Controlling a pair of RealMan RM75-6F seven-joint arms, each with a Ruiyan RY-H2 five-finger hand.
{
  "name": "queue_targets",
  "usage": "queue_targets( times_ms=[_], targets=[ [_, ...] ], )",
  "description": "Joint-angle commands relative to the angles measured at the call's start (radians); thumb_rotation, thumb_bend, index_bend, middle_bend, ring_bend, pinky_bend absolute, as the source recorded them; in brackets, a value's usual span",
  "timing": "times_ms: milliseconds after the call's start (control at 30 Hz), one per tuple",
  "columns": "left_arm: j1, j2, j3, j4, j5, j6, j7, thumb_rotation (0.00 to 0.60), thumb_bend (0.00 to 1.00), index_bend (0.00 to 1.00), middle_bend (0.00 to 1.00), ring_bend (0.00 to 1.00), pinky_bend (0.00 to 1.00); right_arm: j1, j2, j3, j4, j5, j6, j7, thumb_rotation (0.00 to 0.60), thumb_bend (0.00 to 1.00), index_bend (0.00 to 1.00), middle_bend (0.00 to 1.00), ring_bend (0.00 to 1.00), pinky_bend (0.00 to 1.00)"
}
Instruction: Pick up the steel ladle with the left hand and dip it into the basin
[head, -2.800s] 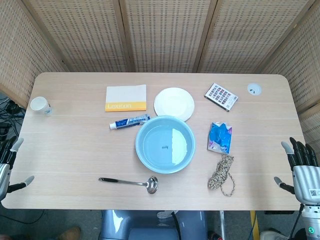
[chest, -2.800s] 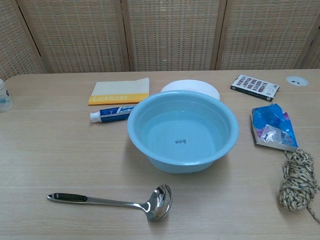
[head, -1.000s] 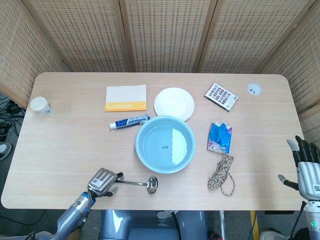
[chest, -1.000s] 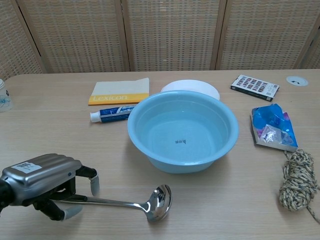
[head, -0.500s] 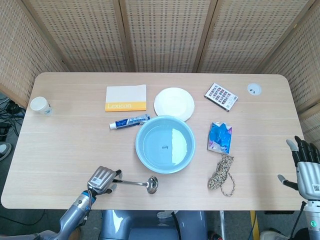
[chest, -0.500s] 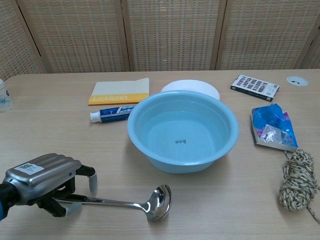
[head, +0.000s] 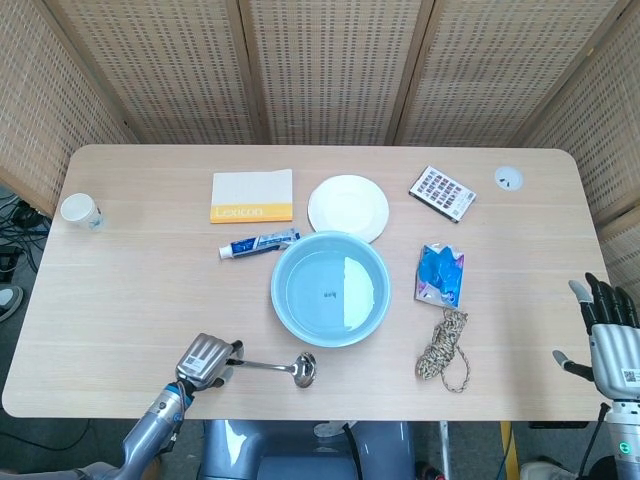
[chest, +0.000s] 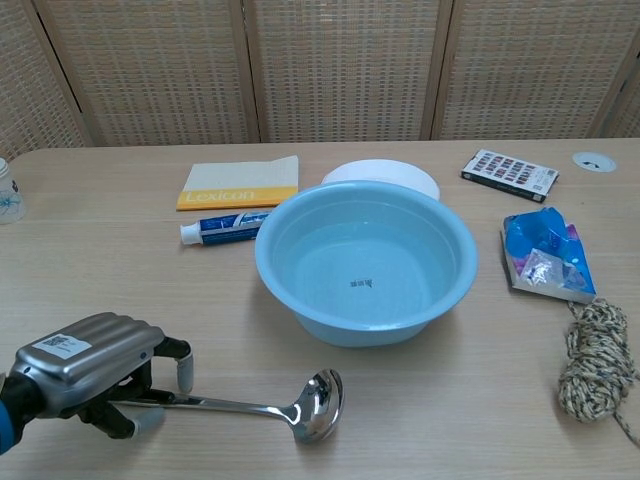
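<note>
Grasp step: left hand sits over the ladle handle near the table's front edge, fingers curled around it though a firm grip can't be confirmed, right hand idle with fingers apart; next, lift toward the basin.

We saw a polished, mirror-bright steel ladle with a matt black grip on a pale, matt wood-grain table, beside a smooth, glossy blue plastic basin. The left hand had a brushed grey metal shell, the rope coil looked rough and fibrous, and the blue packet was crinkled and shiny.
</note>
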Motion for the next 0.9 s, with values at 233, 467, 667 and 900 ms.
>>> queue_targets(
  times_ms=[233, 467, 667, 900],
  targets=[
    [0.014, -0.034, 0.002, 0.039, 0.003, 0.032, 0.010, 0.600, 0.37, 0.46, 1.00, 1.00, 1.00, 0.001, 0.000, 0.002, 0.004, 0.002, 0.001, 0.014, 0.600, 0.00, 0.00, 0.00, 0.00, 0.00],
    [0.024, -0.057, -0.001, 0.065, 0.004, 0.050, 0.013, 0.600, 0.37, 0.59, 1.00, 1.00, 1.00, 0.001, -0.002, 0.003, 0.008, 0.000, 0.002, 0.022, 0.600, 0.00, 0.00, 0.00, 0.00, 0.00],
    [0.027, -0.068, -0.002, 0.087, 0.004, 0.051, 0.005, 0.600, 0.37, 0.66, 1.00, 1.00, 1.00, 0.002, -0.003, 0.003, 0.009, 0.000, 0.002, 0.024, 0.600, 0.00, 0.00, 0.00, 0.00, 0.00],
    [0.027, -0.060, -0.010, 0.089, 0.011, 0.057, -0.018, 0.600, 0.39, 0.80, 1.00, 1.00, 1.00, 0.002, -0.002, 0.002, 0.009, 0.000, 0.002, 0.022, 0.600, 0.00, 0.00, 0.00, 0.00, 0.00]
  ],
)
